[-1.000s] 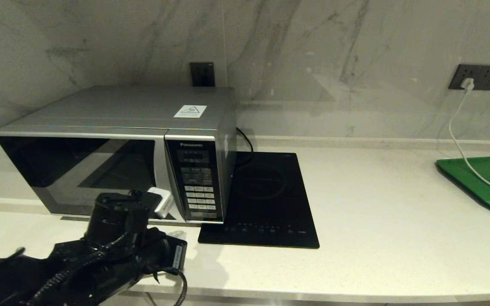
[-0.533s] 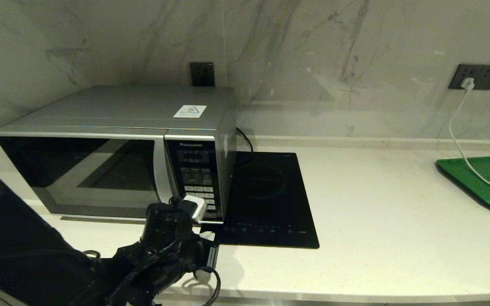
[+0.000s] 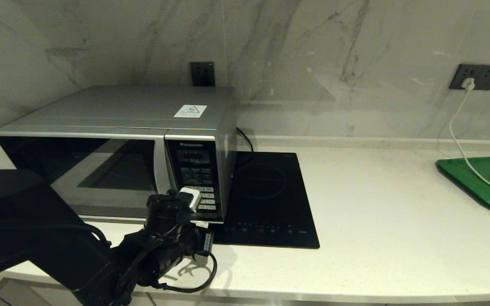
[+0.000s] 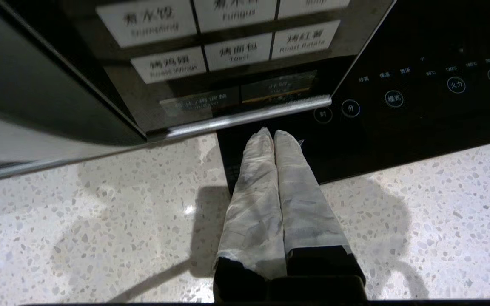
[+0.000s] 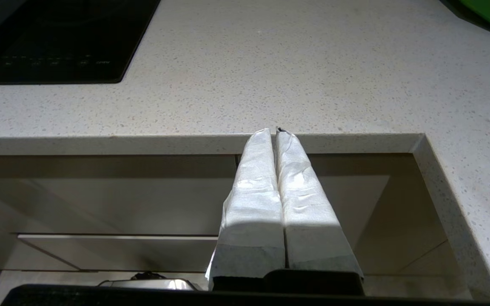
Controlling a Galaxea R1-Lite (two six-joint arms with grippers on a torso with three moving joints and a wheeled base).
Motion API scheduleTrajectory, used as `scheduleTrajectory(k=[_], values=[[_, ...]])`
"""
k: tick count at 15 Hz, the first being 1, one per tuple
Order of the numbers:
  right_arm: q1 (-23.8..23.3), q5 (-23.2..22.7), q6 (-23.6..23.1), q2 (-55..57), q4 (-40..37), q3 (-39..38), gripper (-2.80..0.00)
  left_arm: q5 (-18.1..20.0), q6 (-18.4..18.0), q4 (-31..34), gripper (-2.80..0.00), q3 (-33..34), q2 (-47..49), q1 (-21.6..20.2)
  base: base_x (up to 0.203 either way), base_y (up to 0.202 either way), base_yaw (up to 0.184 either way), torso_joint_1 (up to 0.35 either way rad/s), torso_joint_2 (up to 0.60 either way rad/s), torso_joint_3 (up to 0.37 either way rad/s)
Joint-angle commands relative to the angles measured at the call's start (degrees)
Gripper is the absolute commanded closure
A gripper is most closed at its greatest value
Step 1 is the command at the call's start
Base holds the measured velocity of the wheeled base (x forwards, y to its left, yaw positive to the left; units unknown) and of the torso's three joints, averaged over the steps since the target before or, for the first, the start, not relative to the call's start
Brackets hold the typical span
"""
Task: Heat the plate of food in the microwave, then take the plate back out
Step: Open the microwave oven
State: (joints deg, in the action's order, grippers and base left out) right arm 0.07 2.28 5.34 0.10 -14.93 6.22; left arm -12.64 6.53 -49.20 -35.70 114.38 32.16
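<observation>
1. The left gripper [image 4: 274,132] has its two white-wrapped fingers [image 4: 253,191] pressed together and holds nothing; its tips are just below and in front of the lower edge of the button panel [image 4: 228,55] of the microwave [image 3: 113,144], over the near corner of the black induction hob [image 3: 266,199]; whether the tips touch the panel I cannot tell.
2. The right gripper [image 5: 275,131] is also closed with nothing between its fingers; it hangs out past the front edge of the countertop [image 5: 313,76], well apart from the microwave, and does not appear in the head view.
3. The plate of food is in no picture; the microwave door [image 3: 79,170] is shut and its dark glass shows only reflections, so what is inside is hidden; in the head view the black left arm covers the lower corner of the door and part of the panel.
4. The microwave is a wide silver-grey box with a dark glass door, a silver handle strip [image 3: 158,170], a panel of white-labelled buttons and a white sticker [image 3: 190,111] on top; it stands directly ahead of the left gripper.
</observation>
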Motion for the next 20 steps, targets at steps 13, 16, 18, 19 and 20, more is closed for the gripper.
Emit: scheduleTrajectory(k=[13, 16, 18, 19, 20], values=[[0.01, 0.01, 0.02, -0.01, -0.10, -0.06, 0.00, 0.16, 0.50, -4.94, 0.00, -0.17, 1.98, 0.18, 0.000, 0.000, 0.000, 0.000, 0.00, 0.000], [0.01, 0.01, 0.02, -0.01, -0.10, 0.02, 0.00, 0.25, 0.50, -5.07, 0.00, -0.15, 2.56, 0.18, 0.000, 0.000, 0.000, 0.000, 0.00, 0.000], [0.01, 0.01, 0.02, -0.01, -0.10, 0.02, 0.00, 0.21, 0.48, -6.88, 0.00, -0.09, 3.33, 0.18, 0.000, 0.000, 0.000, 0.000, 0.00, 0.000], [0.01, 0.01, 0.02, -0.01, -0.10, -0.05, 0.00, 0.09, 0.32, -8.33, 0.00, -0.07, 3.96, 0.18, 0.000, 0.000, 0.000, 0.000, 0.00, 0.000], [0.05, 0.01, 0.02, -0.01, -0.10, 0.02, 0.00, 0.07, -0.01, -9.71, 0.00, 0.18, 4.36, 0.18, 0.000, 0.000, 0.000, 0.000, 0.00, 0.000]])
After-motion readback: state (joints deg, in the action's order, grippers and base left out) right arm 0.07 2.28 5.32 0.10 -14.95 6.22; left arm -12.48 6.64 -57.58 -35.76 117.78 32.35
